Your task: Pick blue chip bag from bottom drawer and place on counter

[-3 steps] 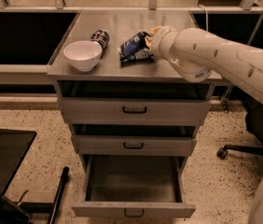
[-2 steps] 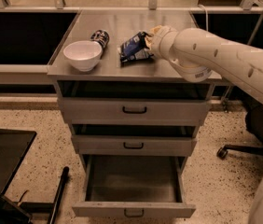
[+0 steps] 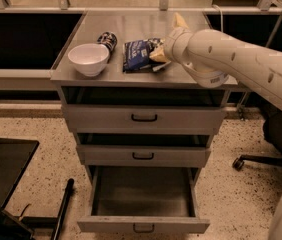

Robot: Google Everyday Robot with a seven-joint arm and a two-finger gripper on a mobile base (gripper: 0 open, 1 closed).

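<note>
Three grey drawers stack beneath the counter (image 3: 141, 24), and only the bottom drawer (image 3: 143, 225) stands pulled out, its deep tray bare and its small dark handle facing the speckled floor (image 3: 231, 194). The blue chip bag (image 3: 138, 54) lies flat on the counter near the front edge, roughly at the middle of the top, white lettering turned up.

My gripper (image 3: 167, 38) hovers at the bag's right side, at the end of my pale arm (image 3: 241, 59), which reaches in from the right across the counter's corner. My fingers (image 3: 157, 55) are spread apart rather than clamped: one yellowish tip rests at the bag's right edge, the other points up and away toward the back of the counter. Whether the lower tip presses on the bag or only meets it, I cannot tell.

Left of the bag sits a white bowl (image 3: 88, 59), upright, close to the front left corner. A dark patterned can (image 3: 108, 40) lies on its side just behind the bowl, between the bowl and the bag. The top drawer (image 3: 143, 118) and the middle drawer (image 3: 143, 155) are both shut. A wheeled chair base (image 3: 261, 161) shows at right, and a black flat panel (image 3: 3, 169) lies on the floor at left.
</note>
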